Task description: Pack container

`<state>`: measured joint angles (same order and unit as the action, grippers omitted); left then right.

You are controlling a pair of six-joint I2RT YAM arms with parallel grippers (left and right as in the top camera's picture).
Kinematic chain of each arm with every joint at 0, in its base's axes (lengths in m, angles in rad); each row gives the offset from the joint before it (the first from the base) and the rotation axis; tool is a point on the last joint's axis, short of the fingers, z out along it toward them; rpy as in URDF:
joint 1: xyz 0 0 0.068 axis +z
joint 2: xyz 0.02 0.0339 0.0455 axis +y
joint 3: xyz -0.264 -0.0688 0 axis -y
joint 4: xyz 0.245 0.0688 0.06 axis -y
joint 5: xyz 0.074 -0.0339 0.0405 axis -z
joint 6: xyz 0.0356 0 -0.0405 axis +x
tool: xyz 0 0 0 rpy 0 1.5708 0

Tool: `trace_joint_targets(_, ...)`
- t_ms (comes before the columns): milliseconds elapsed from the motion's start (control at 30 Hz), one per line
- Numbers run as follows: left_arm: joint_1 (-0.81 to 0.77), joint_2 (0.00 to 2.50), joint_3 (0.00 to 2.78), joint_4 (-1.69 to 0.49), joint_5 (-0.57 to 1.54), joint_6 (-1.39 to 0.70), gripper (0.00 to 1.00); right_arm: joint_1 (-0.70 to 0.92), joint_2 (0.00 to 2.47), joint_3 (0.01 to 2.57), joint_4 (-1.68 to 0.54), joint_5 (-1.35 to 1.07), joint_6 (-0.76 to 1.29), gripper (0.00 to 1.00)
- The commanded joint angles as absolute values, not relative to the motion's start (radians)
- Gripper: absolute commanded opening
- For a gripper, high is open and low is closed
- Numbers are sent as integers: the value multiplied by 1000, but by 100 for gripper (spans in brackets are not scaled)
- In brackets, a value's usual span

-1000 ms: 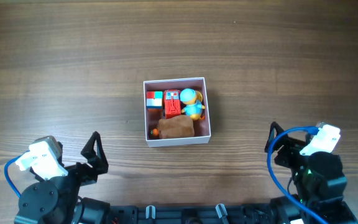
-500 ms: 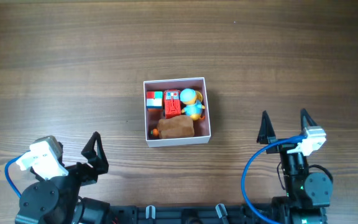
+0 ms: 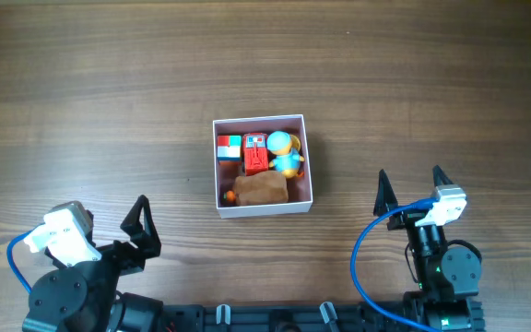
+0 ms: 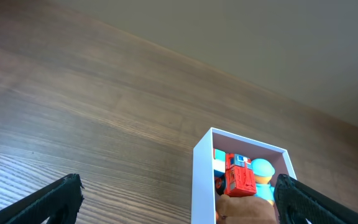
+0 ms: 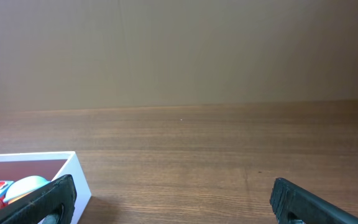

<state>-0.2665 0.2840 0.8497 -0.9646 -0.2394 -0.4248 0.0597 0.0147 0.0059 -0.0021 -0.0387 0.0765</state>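
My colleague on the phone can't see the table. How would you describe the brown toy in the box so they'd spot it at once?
Find the white-walled container in the middle of the wooden table. Along its wall lowest in the overhead view lies the brown toy. It is the only dull, plain-coloured piece; the red block and blue-and-yellow figure behind it are bright.

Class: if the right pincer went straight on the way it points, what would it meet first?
The way looks free: the right pincer faces bare table; the container sits left of its line.
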Motion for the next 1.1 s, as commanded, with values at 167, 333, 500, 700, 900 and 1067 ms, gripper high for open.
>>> trace_joint_targets(167, -273, 281, 843, -963, -252, -431, 99, 55, 10, 6, 2, -58, 62, 100)
trace_joint_targets(333, -168, 279, 841, -1046, -192, -431, 100, 55, 10, 6, 2, -58, 62, 100)
trace_joint_targets(500, 5, 192, 712, -1008, -40, -279, 100, 55, 10, 6, 2, -58, 62, 100)
trace_joint_targets(700, 11, 1, 425, -659, -22, -261, 100, 55, 10, 6, 2, -58, 62, 100)
trace_joint_targets(900, 11, 3, 185, -135, -8, -237, 100, 55, 10, 6, 2, -58, 63, 100)
trace_joint_targets(1067, 11, 3, 27, 79, -8, -213, 100, 55, 10, 6, 2, -58, 62, 100)
